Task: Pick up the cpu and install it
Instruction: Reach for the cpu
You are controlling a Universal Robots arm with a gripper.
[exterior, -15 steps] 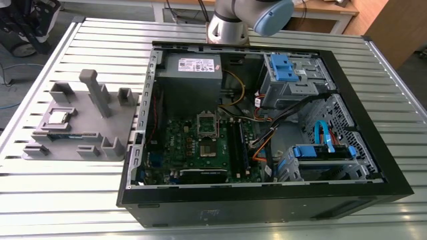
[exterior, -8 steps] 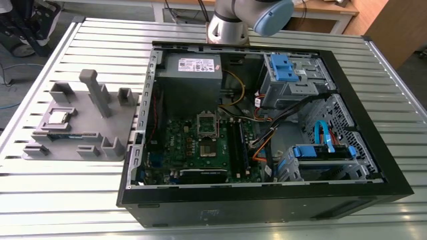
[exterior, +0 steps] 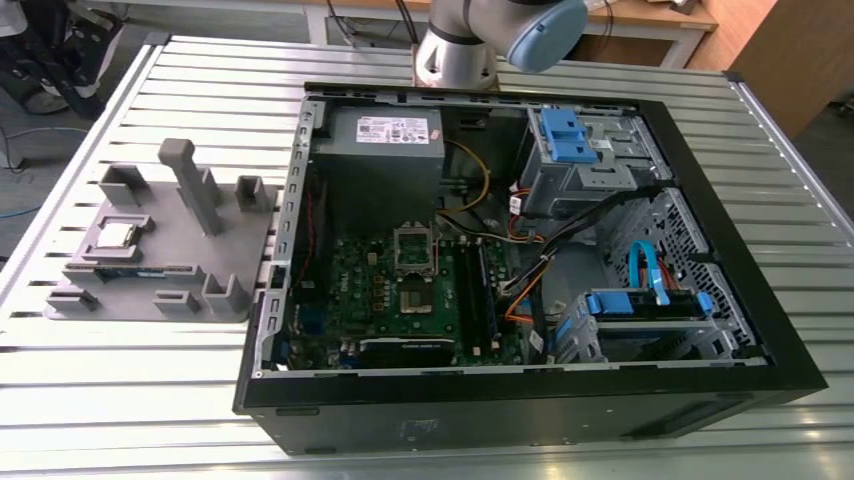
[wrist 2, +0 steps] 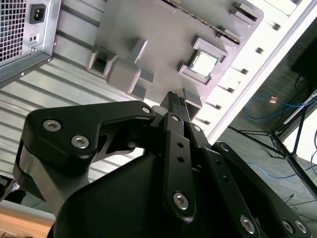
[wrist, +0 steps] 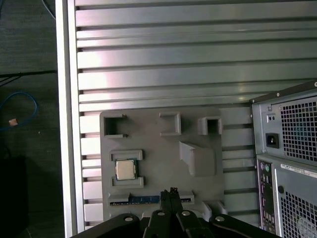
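Note:
The cpu (exterior: 118, 235) is a small shiny silver square lying in a framed recess of the grey tray (exterior: 174, 290), at the exterior view's left. Both wrist views show the cpu (wrist 2: 204, 64) (wrist: 126, 169) from above in that recess. My gripper (wrist: 171, 191) (wrist 2: 174, 101) hangs well above the tray (wrist: 158, 148), its thin black fingers pressed together and holding nothing. It sits off to one side of the cpu, back from the tray edge with the long green memory stick (wrist: 146, 199). The motherboard socket (exterior: 415, 250) lies in the open computer case.
The open black computer case (exterior: 534, 400) fills the middle and right of the slatted metal table (exterior: 134, 400); its back panel (wrist: 292, 148) stands beside the tray. Grey posts and brackets (exterior: 194, 185) rise from the tray. The arm's joint (exterior: 487, 35) stands behind the case.

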